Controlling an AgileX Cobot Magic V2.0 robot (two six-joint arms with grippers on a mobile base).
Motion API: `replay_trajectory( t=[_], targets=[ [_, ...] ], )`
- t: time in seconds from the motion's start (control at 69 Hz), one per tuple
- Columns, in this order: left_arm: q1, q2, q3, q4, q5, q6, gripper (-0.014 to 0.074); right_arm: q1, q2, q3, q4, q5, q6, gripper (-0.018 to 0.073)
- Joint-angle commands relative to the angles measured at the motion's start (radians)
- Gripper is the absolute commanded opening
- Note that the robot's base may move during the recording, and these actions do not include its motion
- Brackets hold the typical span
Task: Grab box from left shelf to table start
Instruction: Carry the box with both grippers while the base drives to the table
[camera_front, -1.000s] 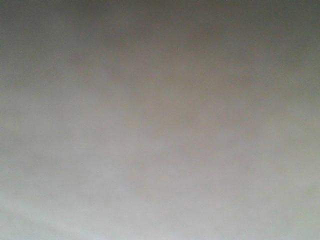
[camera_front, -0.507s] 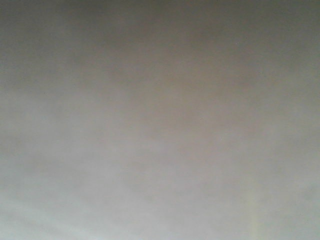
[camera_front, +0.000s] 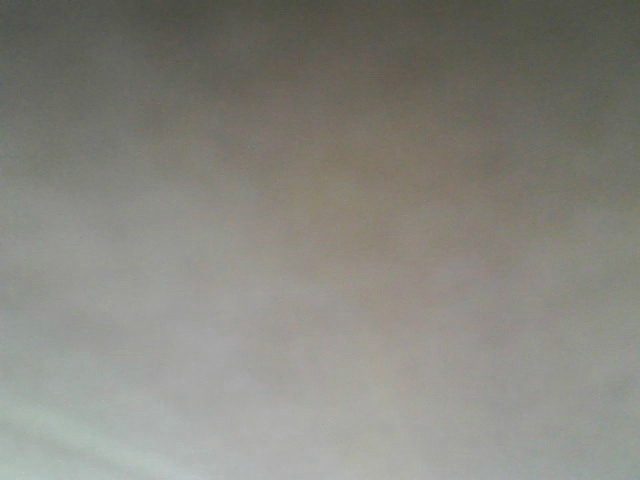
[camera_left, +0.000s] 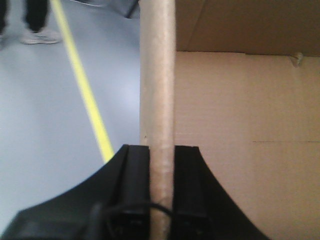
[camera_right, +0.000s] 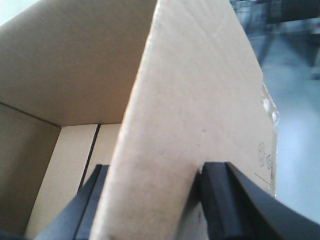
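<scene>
The front view shows only a blurred grey-brown blank. In the left wrist view my left gripper (camera_left: 161, 147) is shut on the upright wall edge of the brown cardboard box (camera_left: 240, 125), one black finger on each side, and the box's inside lies to the right. In the right wrist view my right gripper (camera_right: 157, 167) is shut on another wall of the box (camera_right: 190, 90). Its left finger is inside the open box and its right finger (camera_right: 220, 190) presses on the outside face. The left shelf and the table are out of view.
Left of the box is a grey-blue floor (camera_left: 45, 110) with a yellow line (camera_left: 85, 90) and a person's shoes (camera_left: 40, 35) at the top left. More grey floor (camera_right: 300, 130) and dark furniture (camera_right: 280, 10) lie right of the box.
</scene>
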Motion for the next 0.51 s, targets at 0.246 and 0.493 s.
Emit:
replay_trajectory(
  t=[0.246,0.493],
  targets=[
    [0.001,0.015,-0.012,0.100,-0.023,0.007,-0.0099,0.000,0.001,-0.038,0.004,-0.095,-0.010,0.0058],
    [0.001,0.015,-0.012,0.100,-0.023,0.007,-0.0099,0.000,0.001,-0.038,0.004,-0.095,-0.010,0.0058]
  ],
)
